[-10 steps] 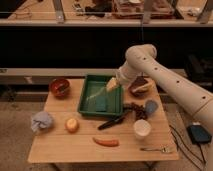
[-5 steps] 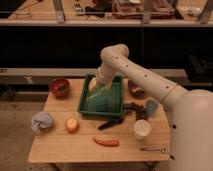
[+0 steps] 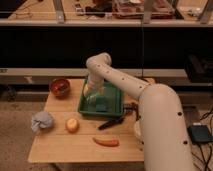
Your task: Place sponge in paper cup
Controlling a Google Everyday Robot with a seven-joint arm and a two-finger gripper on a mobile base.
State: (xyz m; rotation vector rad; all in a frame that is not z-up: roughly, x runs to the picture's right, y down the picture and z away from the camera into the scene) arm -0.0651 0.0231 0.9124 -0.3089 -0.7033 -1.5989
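Camera view: gripper [image 3: 92, 96] hangs low over the left half of the green tray [image 3: 114, 113], fingers spread, nothing in them. You've got the sponge [image 3: 101, 106] lying on the tray floor just beside it, toward the front edge. Red bowl [image 3: 60, 86] sits left of the tray; grey cloth bundle [image 3: 42, 121] is at the table's near-left corner.

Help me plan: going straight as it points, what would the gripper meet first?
Likely the floor of the green tray, beside the sponge; the gripper points down over it. Depth is unclear.
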